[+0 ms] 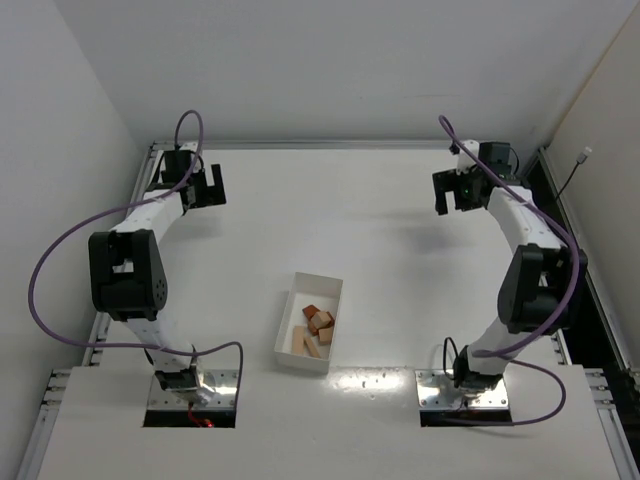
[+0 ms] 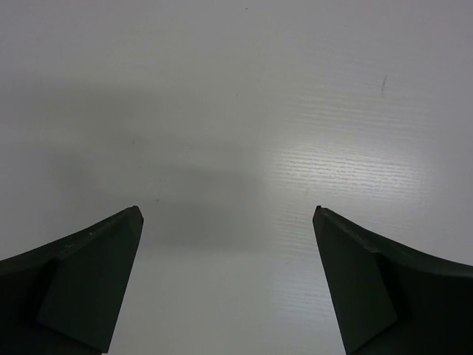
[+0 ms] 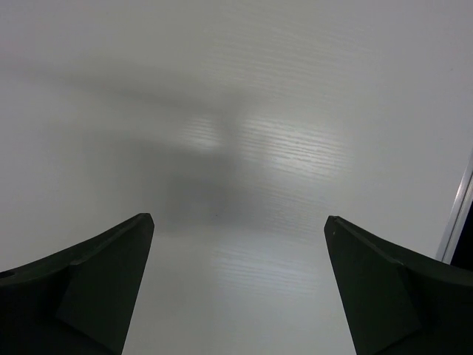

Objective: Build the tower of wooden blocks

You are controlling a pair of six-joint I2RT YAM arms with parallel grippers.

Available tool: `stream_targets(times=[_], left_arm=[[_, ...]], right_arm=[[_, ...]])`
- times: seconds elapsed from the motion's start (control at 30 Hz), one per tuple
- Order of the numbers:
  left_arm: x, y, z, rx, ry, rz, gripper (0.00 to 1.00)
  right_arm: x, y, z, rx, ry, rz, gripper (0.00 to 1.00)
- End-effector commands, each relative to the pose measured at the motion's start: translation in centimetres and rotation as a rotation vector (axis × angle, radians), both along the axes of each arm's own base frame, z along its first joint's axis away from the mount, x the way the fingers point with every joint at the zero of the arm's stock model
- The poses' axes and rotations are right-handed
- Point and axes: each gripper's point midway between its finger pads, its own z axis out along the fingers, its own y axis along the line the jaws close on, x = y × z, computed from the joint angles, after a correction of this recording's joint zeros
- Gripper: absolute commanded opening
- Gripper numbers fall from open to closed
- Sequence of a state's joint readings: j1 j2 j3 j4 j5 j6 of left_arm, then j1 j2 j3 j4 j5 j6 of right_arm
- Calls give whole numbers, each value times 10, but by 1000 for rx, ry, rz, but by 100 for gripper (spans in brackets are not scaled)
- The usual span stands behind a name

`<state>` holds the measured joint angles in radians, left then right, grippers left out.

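Several small wooden blocks (image 1: 314, 331), pale tan planks and reddish-brown pieces, lie loose in a white tray (image 1: 291, 316) near the table's front middle. No tower stands. My left gripper (image 1: 204, 190) hangs open far back on the left, away from the blocks. My right gripper (image 1: 456, 191) hangs open far back on the right. In the left wrist view the gripper (image 2: 228, 214) frames only bare white table. The right wrist view likewise shows the gripper (image 3: 238, 220) wide apart over bare table, nothing between its fingers.
White walls close the table at the back and left. A metal rail (image 1: 340, 144) runs along the far edge. The table's right edge (image 3: 460, 207) shows in the right wrist view. Purple cables (image 1: 45, 265) loop off both arms.
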<state>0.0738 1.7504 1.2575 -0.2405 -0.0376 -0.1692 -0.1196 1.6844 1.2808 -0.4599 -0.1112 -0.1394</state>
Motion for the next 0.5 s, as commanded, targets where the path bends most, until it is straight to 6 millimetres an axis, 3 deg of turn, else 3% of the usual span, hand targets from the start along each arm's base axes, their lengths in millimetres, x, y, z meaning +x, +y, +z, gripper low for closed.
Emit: stream_targets(times=[0.0,0.1,0.13,0.2,0.23,0.3,0.33,0.37,0.47], left_arm=[[6,-2,29,-2,-71,-18,100],[-2,-9,48,-17,-113,-56,100],[-7,-13,46,-24,-114,-84,100],[-13,-27,58,-3,-141,-141,100],[-16,-32,58,5,-140,-158,100],[-20,-38,63,11,-142,-178,100],[-23,-38,62,11,-140,-178,100],[-24,-38,69,13,-155,-178,100],[-32,-36,69,19,-150,-169,100]], right_arm=[[-5,28,45,30,-103,113,99],[-16,68,71,76,-128,252,97],[-20,97,86,82,-152,345,95],[-40,137,100,115,-137,475,94],[-52,173,117,119,-166,589,94],[-76,208,133,124,-192,708,92],[-102,234,130,109,-180,809,89],[-110,248,130,102,-185,866,89],[-156,272,111,28,-143,1062,85]])
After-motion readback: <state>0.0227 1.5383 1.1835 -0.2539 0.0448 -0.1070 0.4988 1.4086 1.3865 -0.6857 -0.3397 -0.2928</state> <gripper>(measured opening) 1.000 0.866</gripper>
